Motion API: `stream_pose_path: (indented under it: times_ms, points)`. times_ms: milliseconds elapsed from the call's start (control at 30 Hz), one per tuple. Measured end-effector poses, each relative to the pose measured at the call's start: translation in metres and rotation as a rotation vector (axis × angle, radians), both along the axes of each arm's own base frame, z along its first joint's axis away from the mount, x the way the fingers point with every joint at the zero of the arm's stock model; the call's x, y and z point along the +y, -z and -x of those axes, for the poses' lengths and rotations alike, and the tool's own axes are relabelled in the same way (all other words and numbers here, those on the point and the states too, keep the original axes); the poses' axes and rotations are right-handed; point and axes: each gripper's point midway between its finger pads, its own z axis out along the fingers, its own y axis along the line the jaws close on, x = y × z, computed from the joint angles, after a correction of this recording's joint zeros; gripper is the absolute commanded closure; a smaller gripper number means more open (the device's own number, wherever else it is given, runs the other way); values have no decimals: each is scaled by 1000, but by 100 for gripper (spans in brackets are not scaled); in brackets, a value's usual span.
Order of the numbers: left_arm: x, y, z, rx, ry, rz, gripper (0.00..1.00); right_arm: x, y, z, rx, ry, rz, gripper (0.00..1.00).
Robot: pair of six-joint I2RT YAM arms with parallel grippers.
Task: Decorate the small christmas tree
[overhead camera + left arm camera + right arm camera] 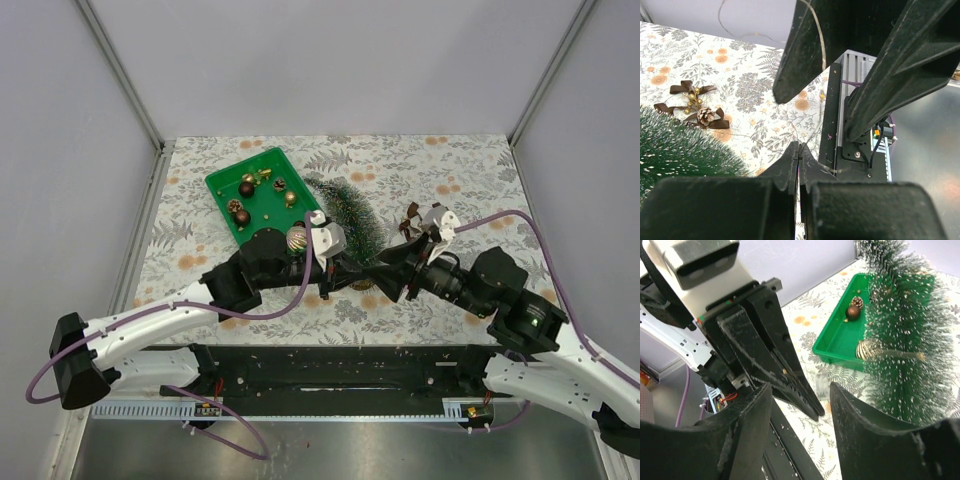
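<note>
Jaws on the left gripper [799, 160] are pinched tight together, while the right gripper [800, 388] has its spread apart, facing them. Just past both, the small christmas tree [350, 212] leans over on the table [460, 170], tip toward the green tray [266, 210] of ornaments [247, 187] behind.

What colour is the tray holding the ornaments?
Bright green tray, best seen in the top external view.

A green tray [262, 210] sits angled toward the back left of the leaf-print cloth [470, 165]. Inside it lie a brown bauble [246, 187], a small pinecone [235, 206], a gold ball [290, 198] and a few more small trinkets, all loosely scattered. Over on the right, flat on the cloth, lies a brown ribbon bow [705, 116] with a frosted cone and gold beads.
</note>
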Motion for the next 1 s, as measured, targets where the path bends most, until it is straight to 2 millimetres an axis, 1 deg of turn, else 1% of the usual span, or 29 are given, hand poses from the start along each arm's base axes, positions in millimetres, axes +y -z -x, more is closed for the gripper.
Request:
stream_pose_path:
  times_ms: [67, 133, 233, 467, 633, 667, 700, 767, 800, 867, 967, 1000]
  points:
    - [1, -3, 1, -10, 1, 6, 100, -7, 1, 4, 3, 6, 1, 40]
    - [2, -4, 1, -16, 1, 10, 100, -15, 2, 6, 6, 21, 4, 35]
    - [3, -5, 1, -22, 2, 12, 100, -27, 3, 10, 14, 41, 5, 31]
    - [4, -4, 1, -24, 1, 10, 100, -48, 1, 24, 63, 50, 8, 29]
    - [4, -5, 1, -25, 0, 11, 100, -59, -2, 46, 122, -9, 22, 28]
    - [4, -5, 1, -26, 0, 12, 100, -61, -4, 52, 133, -25, 16, 28]
    - [5, -7, 2, -29, -1, 18, 100, -69, -6, 65, 151, -54, -1, 28]
    - [6, -8, 1, -29, -2, 19, 100, -73, -6, 70, 170, -59, -9, 28]
    - [6, -8, 1, -30, -2, 19, 100, -74, -3, 71, 186, -57, -6, 28]
    - [6, -8, 1, -29, -2, 18, 100, -72, 12, 71, 240, -52, 17, 27]
    - [6, -8, 1, -29, -2, 18, 100, -63, 48, 66, 328, -38, 79, 27]
    - [6, -8, 1, -29, -3, 18, 100, -59, 63, 64, 362, -29, 106, 27]
